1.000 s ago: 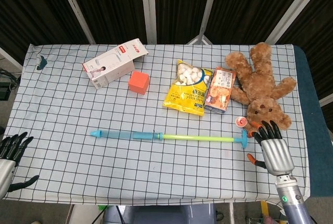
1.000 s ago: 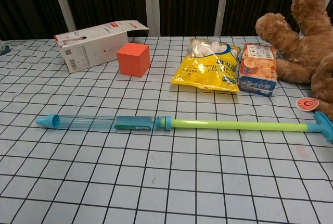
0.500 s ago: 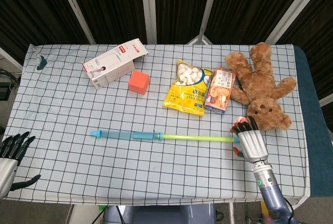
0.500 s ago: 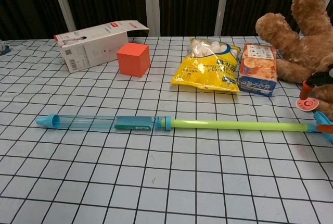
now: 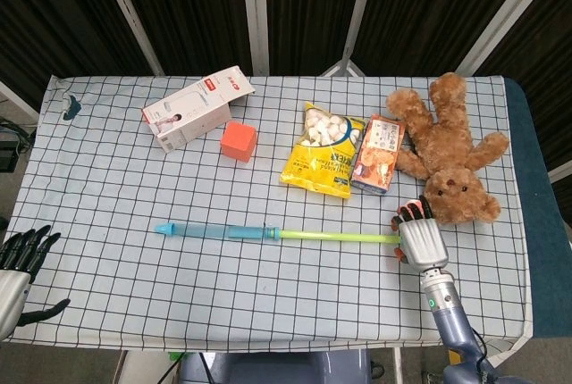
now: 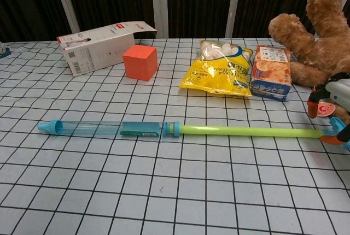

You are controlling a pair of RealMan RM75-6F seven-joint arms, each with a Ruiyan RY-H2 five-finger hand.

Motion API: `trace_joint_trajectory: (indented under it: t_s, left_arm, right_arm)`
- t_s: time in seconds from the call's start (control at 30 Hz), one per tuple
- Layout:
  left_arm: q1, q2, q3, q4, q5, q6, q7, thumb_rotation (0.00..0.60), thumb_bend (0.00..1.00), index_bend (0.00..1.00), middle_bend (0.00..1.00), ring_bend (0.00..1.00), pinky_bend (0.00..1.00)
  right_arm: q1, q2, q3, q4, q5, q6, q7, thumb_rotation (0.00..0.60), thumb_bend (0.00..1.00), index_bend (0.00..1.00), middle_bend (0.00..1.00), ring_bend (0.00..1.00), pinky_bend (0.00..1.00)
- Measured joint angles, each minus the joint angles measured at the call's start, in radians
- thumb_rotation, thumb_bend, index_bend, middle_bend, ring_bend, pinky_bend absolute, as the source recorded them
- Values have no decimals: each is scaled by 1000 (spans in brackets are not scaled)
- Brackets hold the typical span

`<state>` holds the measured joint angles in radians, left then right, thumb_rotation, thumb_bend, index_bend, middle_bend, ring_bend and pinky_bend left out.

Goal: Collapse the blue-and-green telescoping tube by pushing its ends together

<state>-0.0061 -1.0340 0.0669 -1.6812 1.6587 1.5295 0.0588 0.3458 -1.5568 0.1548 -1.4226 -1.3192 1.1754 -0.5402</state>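
The telescoping tube lies fully extended across the table's front half. Its clear blue barrel (image 5: 214, 231) (image 6: 104, 129) points left and its green rod (image 5: 344, 237) (image 6: 251, 131) runs right. My right hand (image 5: 419, 239) (image 6: 334, 112) hovers over the rod's right end and hides the blue end handle in the head view. In the chest view its fingers stand apart above the rod and the thumb touches the rod's tip. My left hand (image 5: 20, 262) hangs off the table's front left corner, fingers spread, holding nothing, far from the barrel's flared end.
Behind the tube lie a white box (image 5: 197, 107), an orange cube (image 5: 239, 141), a yellow snack bag (image 5: 326, 150), a cracker box (image 5: 379, 153) and a brown teddy bear (image 5: 451, 147). A small red-and-white disc (image 6: 326, 109) sits by my right hand.
My right hand has moved left and forward from the table's right front onto the tube's right end, now covering the handle. The tube and left hand have not moved.
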Motion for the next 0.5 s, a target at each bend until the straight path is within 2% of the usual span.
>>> trace_joint_trajectory:
  t_s: [0.33, 0.5]
  left_arm:
    - [-2, -1, 0, -3, -5, -5, 3, 600, 131, 0, 0, 0, 0]
    - [-2, -1, 1, -6, -3, -3, 1, 600, 131, 0, 0, 0, 0]
  right_arm:
    - [17, -36, 5, 68, 42, -15, 2, 600, 333, 518, 308, 192, 66]
    - [20, -33, 6, 71, 58, -20, -2, 600, 350, 518, 308, 184, 61]
